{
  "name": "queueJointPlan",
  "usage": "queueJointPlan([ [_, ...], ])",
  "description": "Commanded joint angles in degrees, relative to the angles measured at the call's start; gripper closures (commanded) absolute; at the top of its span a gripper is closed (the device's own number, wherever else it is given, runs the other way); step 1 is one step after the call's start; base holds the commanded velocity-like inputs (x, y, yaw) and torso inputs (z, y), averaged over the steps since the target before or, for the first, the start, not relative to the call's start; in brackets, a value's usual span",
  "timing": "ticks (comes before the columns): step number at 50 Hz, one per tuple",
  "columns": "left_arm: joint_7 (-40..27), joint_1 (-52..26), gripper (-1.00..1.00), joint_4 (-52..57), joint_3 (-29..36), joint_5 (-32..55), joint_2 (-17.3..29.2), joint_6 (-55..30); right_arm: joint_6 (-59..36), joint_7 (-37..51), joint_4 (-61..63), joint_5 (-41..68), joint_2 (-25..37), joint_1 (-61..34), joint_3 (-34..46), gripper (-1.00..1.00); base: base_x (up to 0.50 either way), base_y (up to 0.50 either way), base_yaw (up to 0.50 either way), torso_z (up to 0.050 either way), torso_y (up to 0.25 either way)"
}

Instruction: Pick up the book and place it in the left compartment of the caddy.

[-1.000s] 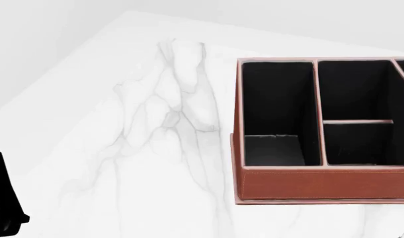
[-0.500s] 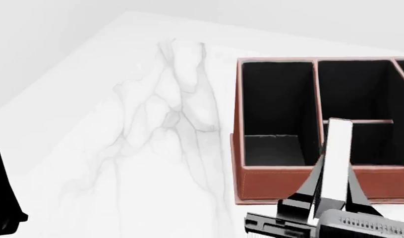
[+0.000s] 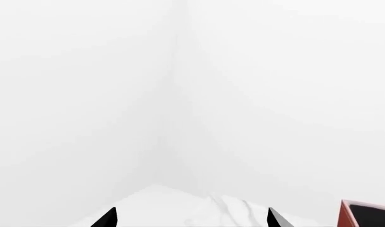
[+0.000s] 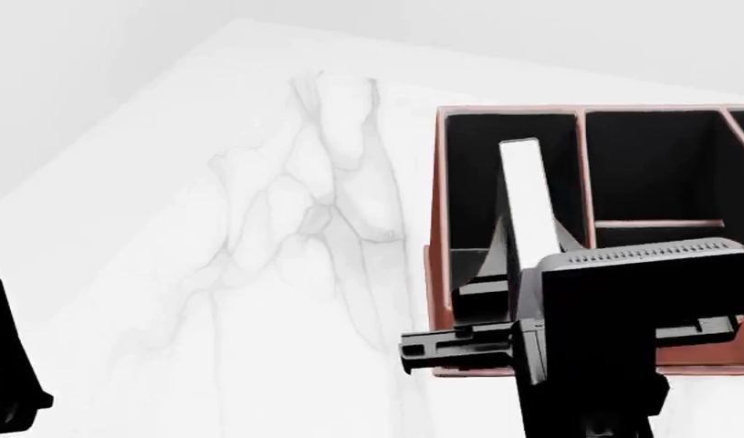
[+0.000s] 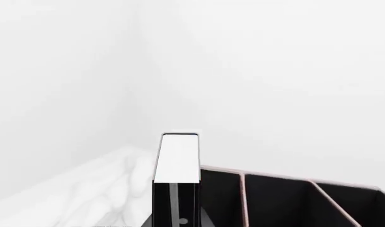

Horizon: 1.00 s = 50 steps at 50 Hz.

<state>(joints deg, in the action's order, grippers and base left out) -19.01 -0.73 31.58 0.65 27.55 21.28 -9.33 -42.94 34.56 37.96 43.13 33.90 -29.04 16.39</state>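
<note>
At the far left of the head view, the black left gripper (image 4: 6, 365) sat low beside the white marble-veined tabletop (image 4: 262, 255), well apart from everything the task concerned. Its own wrist view showed only two dark fingertips (image 3: 107, 218) spread apart with nothing between them, so its jaws were released and empty.

Further right stood the large reddish-brown leather-look caddy (image 4: 469, 351) with black lining and thin pinkish divider rims. Its long narrow black-lined left compartment (image 4: 469, 182) ran the box's whole depth, away from the robot.

Over that slot, the black right gripper (image 4: 518, 265) was clenched on the small thin book (image 4: 527, 201), whose white page edges faced the head camera. The book stood on end out of the jaws, gripped at its lower part, its long axis running up and away from the fingers. In the right wrist view the book (image 5: 177, 158) showed its white edge framed by the black cover, with the caddy's far-left corner just beyond it.

Judging from the head view, the book's free end lay in line with the left compartment, between the outer left wall and the first pinkish divider; whether it was above the rim or already dipping inside could not be told. The right arm was plainly the nearer one. The coming move probably called for keeping the thin edge parallel with the slot's length while lowering, since drift toward the divider could catch the cover.
</note>
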Motion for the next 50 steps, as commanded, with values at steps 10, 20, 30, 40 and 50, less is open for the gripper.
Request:
queueJointPlan([
  [10, -0.07, 0.62, -1.00, -0.03, 0.24, 0.05, 0.22, 0.59, -0.53, -8.62, -14.47, -2.57, -2.62, -12.66, 2.14, 1.00, 0.00, 0.00, 0.00, 0.000, 0.001],
  [20, -0.25, 0.81, -1.00, -0.03, 0.31, 0.16, 0.28, 0.72, 7.58, -10.12, -18.81, -8.66, -3.58, -12.10, 3.24, 1.00, 0.00, 0.00, 0.00, 0.002, 0.002],
  [30, -0.44, 0.85, -1.00, 0.25, 0.45, 0.30, 0.48, 0.50, 15.63, -13.60, -23.45, -10.70, -5.12, -10.20, 3.57, 1.00, 0.00, 0.00, 0.00, 0.000, 0.001],
  [40, -0.56, 0.85, -1.00, 0.22, 0.60, 0.33, 0.59, 0.59, 14.76, -13.23, -22.81, -10.06, -4.88, -10.01, 3.49, 1.00, 0.00, 0.00, 0.00, 0.000, 0.001],
  [50, -0.50, 0.50, -1.00, -0.67, -0.16, 1.25, 0.52, 1.23, 20.18, -18.24, -38.40, -13.88, -9.12, -16.88, 5.70, 1.00, 0.00, 0.00, 0.00, 0.000, 0.002],
])
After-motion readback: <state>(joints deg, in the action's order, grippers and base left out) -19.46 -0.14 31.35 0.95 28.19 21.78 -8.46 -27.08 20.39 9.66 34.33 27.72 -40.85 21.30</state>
